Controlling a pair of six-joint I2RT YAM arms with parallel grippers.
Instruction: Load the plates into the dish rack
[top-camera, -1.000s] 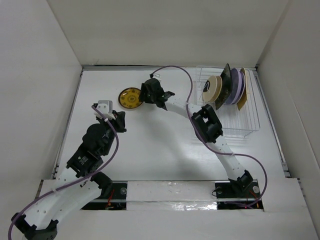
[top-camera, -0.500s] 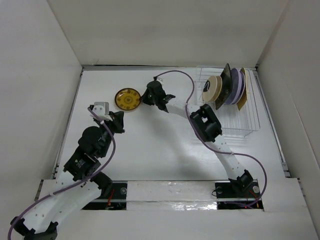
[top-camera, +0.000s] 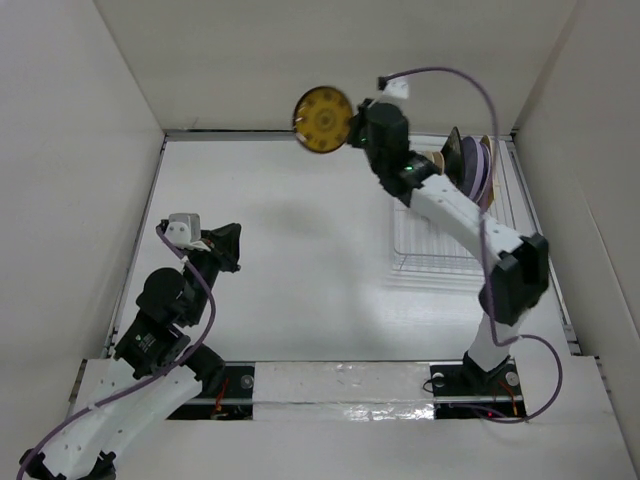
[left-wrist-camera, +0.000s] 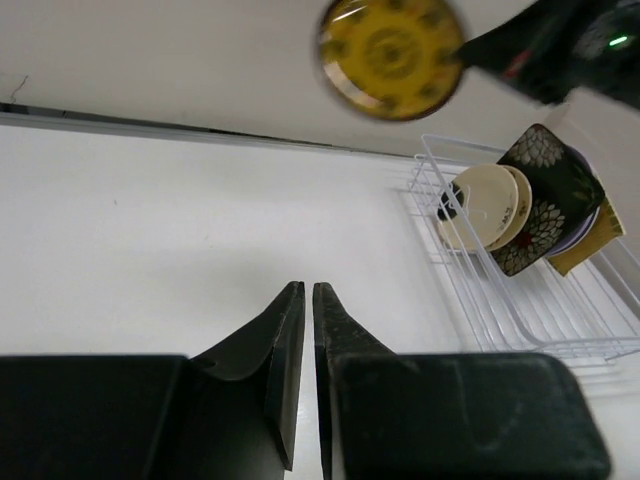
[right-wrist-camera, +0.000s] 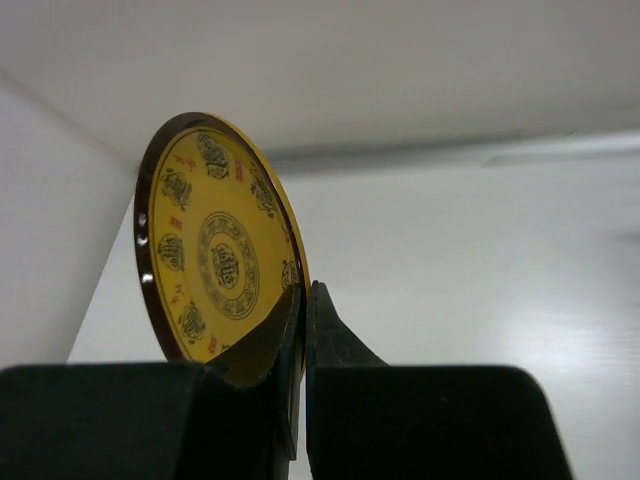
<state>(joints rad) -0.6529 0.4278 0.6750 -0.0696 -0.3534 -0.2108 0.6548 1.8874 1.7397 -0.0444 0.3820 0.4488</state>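
Observation:
My right gripper (top-camera: 349, 129) (right-wrist-camera: 305, 290) is shut on the rim of the dark-yellow patterned round plate (top-camera: 323, 120) (right-wrist-camera: 215, 250) (left-wrist-camera: 390, 58). It holds the plate on edge, high above the table's back, left of the dish rack (top-camera: 450, 255) (left-wrist-camera: 520, 315). Several plates stand in the rack's far end: cream round (left-wrist-camera: 480, 205), black square with white flowers (left-wrist-camera: 550, 185) (top-camera: 452, 150), lavender (top-camera: 478, 170) and mustard (left-wrist-camera: 603, 232). My left gripper (top-camera: 233, 233) (left-wrist-camera: 306, 288) hovers over the table's left side. Its fingers are a thin slit apart with nothing between them.
White walls enclose the table on three sides. The right arm stretches across the rack's left part, and its purple cable (top-camera: 455, 75) loops overhead. The rack's near half holds no plates.
The right gripper closed on the yellow plate on the table and raised it up and to the right. The left arm barely moved, and its fingers stayed nearly shut.

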